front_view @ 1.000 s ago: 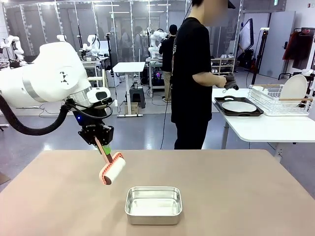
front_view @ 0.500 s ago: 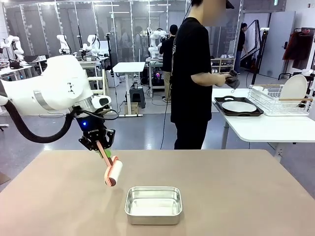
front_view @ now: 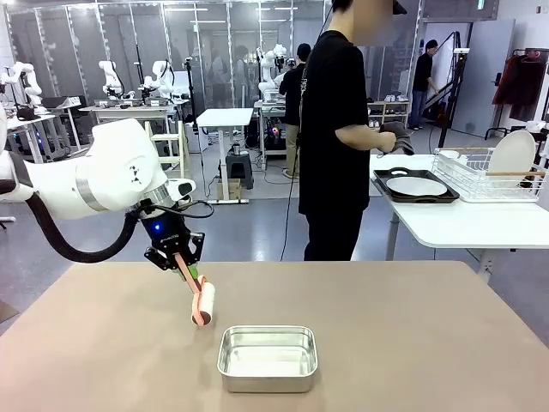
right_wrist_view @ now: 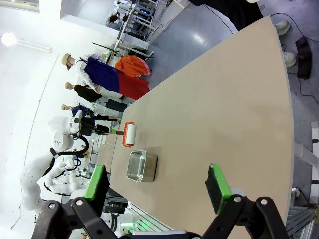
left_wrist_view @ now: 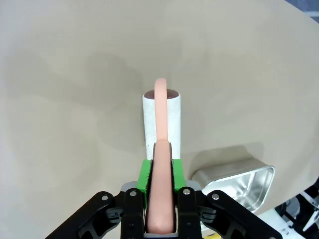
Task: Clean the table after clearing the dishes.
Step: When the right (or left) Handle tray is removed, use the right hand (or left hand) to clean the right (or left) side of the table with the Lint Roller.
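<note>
— Counter [front_view: 412, 326] status? Where are the dishes [front_view: 417, 185]?
— Dishes sit on the far white table. Left tool [front_view: 182, 265] clamps a pink-handled lint roller [front_view: 203, 305], tilted beside the steel pan [front_view: 268, 357].
— Right tool [right_wrist_view: 157, 191]?
— Jaws spread wide, nothing between them.

The left tool [front_view: 183, 263] has swung down and toward the middle of the worktop [front_view: 412, 326], carrying the lint roller [front_view: 204, 304] with it. The roller, tilted and raised before, now stands steeper, its lower end at or just above the surface, closer to the steel pan [front_view: 268, 357]. The arm's big white elbow has dropped lower. The person's hands [front_view: 388, 137] have lifted slightly at the far table.
</note>
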`<action>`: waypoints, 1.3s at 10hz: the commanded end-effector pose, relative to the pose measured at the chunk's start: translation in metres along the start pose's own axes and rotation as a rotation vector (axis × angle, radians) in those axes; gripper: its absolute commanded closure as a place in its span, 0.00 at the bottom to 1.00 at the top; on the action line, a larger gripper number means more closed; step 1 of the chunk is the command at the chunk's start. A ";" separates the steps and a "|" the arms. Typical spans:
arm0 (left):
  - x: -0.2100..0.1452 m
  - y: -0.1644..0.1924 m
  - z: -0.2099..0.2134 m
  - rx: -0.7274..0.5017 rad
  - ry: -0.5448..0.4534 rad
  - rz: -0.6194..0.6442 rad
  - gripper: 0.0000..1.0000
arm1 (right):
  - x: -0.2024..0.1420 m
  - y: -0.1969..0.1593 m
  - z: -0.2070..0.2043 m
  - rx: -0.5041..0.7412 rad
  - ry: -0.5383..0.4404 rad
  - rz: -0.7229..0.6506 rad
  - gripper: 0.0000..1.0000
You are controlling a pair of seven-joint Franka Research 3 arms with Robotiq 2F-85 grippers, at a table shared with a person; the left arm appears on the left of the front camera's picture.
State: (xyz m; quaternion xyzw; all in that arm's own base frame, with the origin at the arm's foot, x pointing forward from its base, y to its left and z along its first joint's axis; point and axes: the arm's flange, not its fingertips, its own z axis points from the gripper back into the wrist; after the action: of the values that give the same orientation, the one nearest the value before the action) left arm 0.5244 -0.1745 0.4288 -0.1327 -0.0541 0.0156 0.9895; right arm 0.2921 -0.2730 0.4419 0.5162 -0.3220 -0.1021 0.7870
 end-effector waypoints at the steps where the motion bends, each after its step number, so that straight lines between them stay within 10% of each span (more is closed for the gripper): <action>1: 0.004 0.007 -0.009 -0.029 -0.019 0.020 0.79 | 0.000 0.003 0.001 -0.002 -0.002 0.003 0.00; 13: -0.001 0.115 -0.024 -0.071 0.003 -0.014 0.79 | 0.000 0.003 0.001 -0.002 -0.002 0.003 0.00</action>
State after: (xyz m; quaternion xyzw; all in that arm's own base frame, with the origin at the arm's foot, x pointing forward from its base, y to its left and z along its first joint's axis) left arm 0.5290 -0.0854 0.3919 -0.1817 -0.0507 0.0144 0.9819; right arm 0.2921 -0.2730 0.4419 0.5162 -0.3220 -0.1021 0.7870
